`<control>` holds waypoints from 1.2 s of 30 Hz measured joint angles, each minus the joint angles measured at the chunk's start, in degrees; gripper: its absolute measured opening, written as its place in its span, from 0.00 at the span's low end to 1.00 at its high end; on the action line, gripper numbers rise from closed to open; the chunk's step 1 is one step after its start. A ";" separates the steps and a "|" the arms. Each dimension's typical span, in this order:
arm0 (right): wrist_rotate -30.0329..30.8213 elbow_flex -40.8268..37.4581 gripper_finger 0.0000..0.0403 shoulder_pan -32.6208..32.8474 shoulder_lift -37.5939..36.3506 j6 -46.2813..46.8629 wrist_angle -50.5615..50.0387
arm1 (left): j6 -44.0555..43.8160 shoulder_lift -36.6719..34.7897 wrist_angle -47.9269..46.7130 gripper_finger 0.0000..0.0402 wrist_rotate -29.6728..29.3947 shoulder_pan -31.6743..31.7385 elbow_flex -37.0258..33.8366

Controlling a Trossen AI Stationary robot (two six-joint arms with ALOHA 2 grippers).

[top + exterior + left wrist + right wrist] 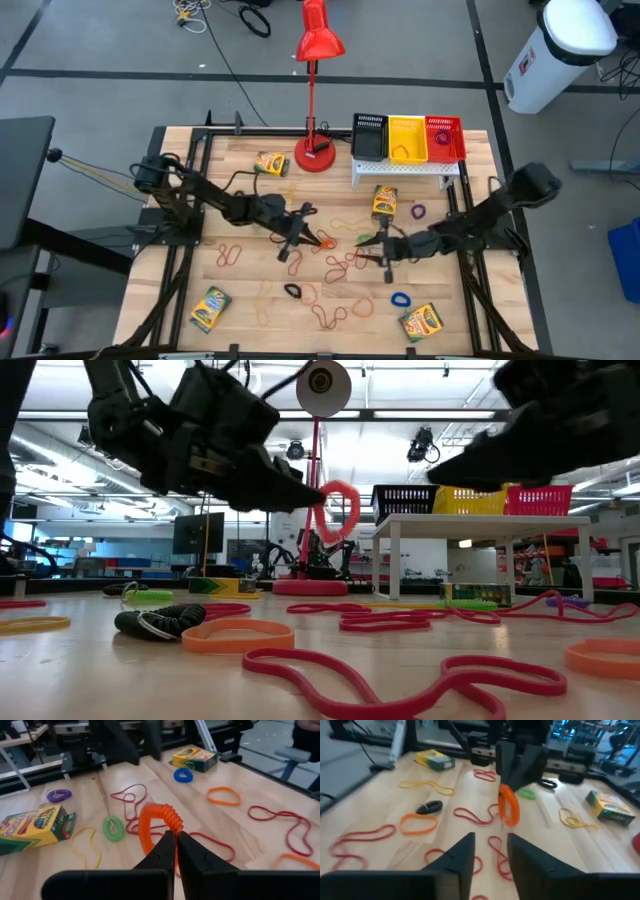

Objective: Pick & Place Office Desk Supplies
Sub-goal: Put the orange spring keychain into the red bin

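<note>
My left gripper [176, 839] hovers over the table's middle [312, 234], shut on an orange coiled loop [157, 822], which also shows in the low view [343, 510]. My right gripper [491, 847] is open and empty. It sits just right of the middle [384, 248] and faces the loop [509, 806] from a short way off. Rubber-band loops of many colours lie flat on the wood. Several crayon boxes [385, 201] [271, 163] [209, 308] lie on the table. The black [369, 137], yellow [407, 138] and red [444, 138] bins stand on a small white shelf. My left gripper pinches the coiled loop between its two fingertips at one short stretch of the coil [175, 824]. The fingers slant down from the table's left side. The loop hangs from the tips, upright and lifted clear of the table [345, 525].
A tall red desk lamp [318, 60] stands at the far middle, its base [313, 155] left of the shelf. A red band [340, 262], a black loop [292, 290] and a blue ring [400, 299] lie beneath and near the grippers. A fourth crayon box [421, 322] lies near right.
</note>
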 joint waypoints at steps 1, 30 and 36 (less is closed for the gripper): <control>0.13 1.70 0.37 -0.08 1.94 -0.43 -0.02 | -0.14 0.49 0.28 0.03 0.78 0.23 -0.05; 0.41 13.13 0.14 -5.64 16.31 -7.30 -0.90 | -1.70 4.72 2.57 0.04 1.30 -0.69 2.69; 0.44 13.13 0.06 -5.64 16.31 -7.52 -1.24 | -2.88 4.72 2.70 0.11 -3.10 -0.69 2.69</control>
